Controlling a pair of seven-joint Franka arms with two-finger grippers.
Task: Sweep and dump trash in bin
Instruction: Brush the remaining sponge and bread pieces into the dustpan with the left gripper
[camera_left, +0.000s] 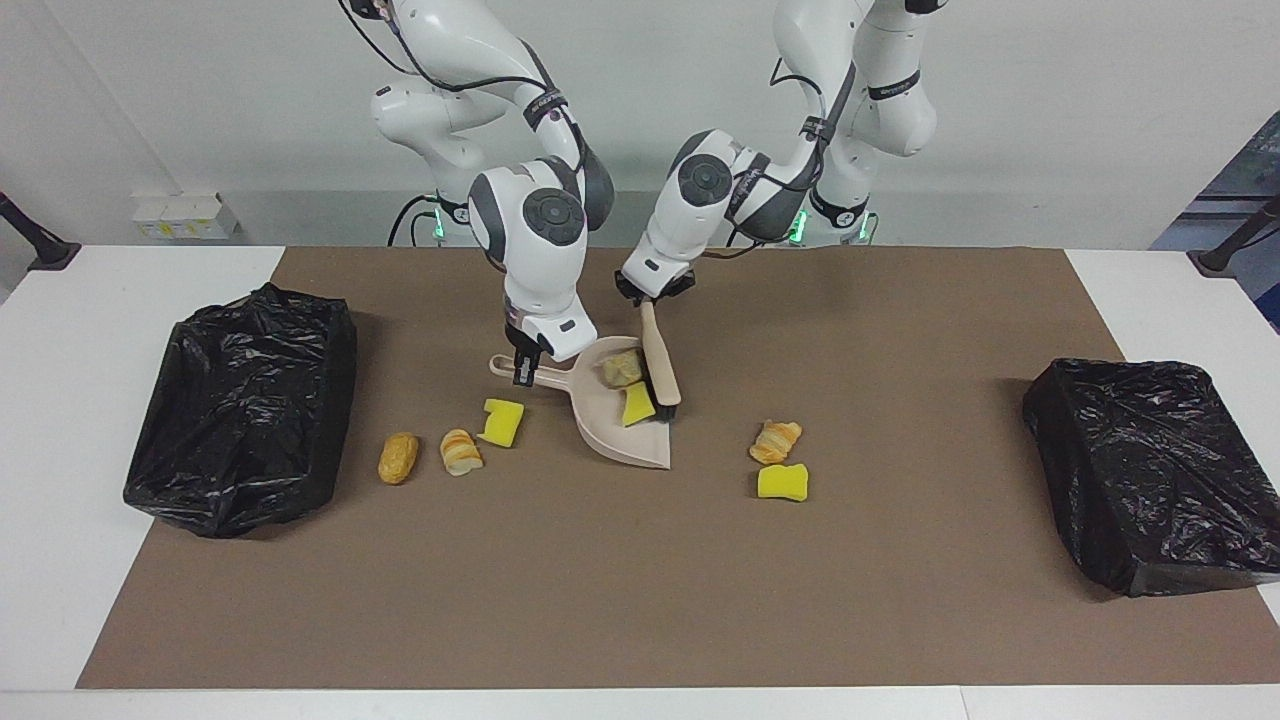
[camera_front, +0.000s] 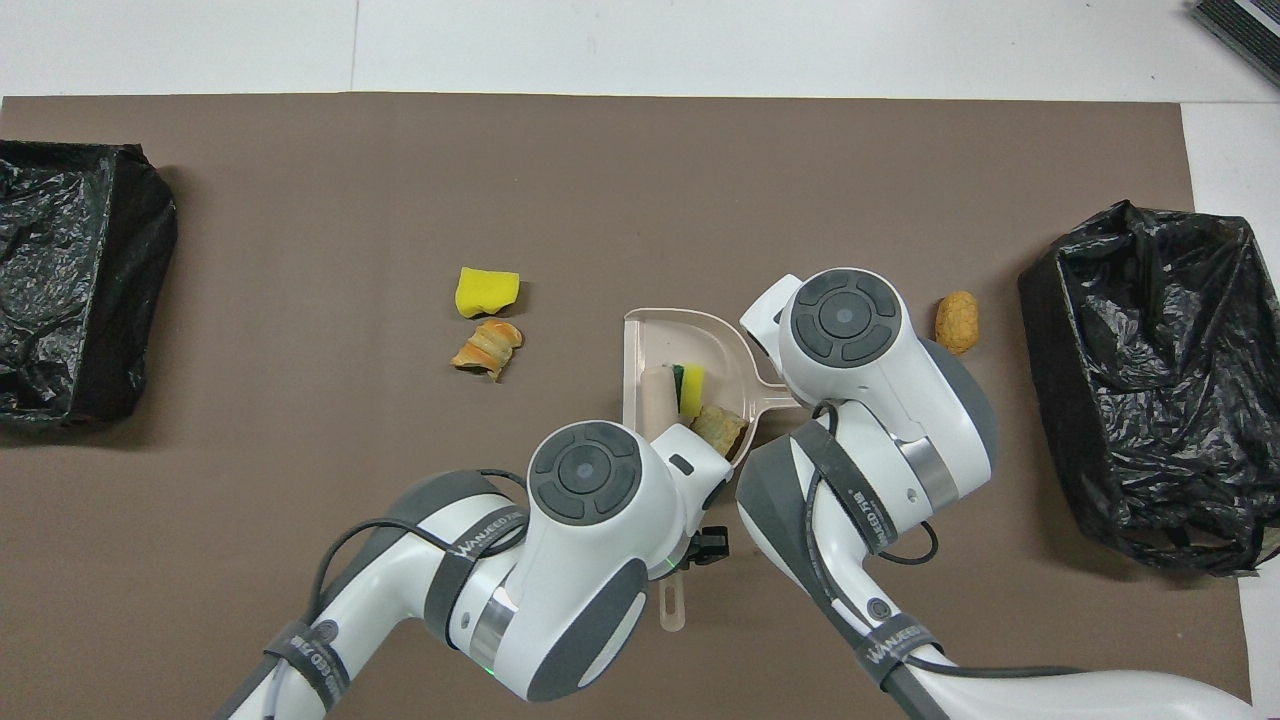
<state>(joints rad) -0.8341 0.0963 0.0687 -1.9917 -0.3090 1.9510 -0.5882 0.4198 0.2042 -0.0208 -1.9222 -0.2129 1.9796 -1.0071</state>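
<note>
The left end effector (camera_left: 652, 292) is pressed together on the upper end of a wooden-handled brush (camera_left: 661, 358), which hangs tilted with its dark bristles down inside the beige dustpan (camera_left: 612, 430); the brush's long axis runs from the grip, nearer the robots, down and away from them. The right end effector (camera_left: 524, 370) is pinched on the dustpan's handle, with the pan resting on the brown mat (camera_left: 640, 600) that covers the desk (camera_left: 60, 620). The handle points toward the right arm's end of the desk and the pan's wide open mouth faces the left arm's end. Of the trash, two pieces lie in the pan against the bristles: a yellow wedge (camera_left: 636, 405) and a tan chunk (camera_left: 620, 369) just nearer the robots than it. Beside the pan's mouth, toward the left arm's end, a striped bread piece (camera_left: 776, 441) lies on the mat with a second yellow wedge (camera_left: 783, 482) just farther from the robots, the two nearly touching. Toward the right arm's end, by the handle, a third yellow wedge (camera_left: 501, 421), a pale bread piece (camera_left: 460, 452) and a brown oval chunk (camera_left: 398, 457) lie in a loose row leading to a black-lined bin (camera_left: 245, 400). Another black-lined bin (camera_left: 1150, 470) stands at the left arm's end, well apart from the pieces.
</note>
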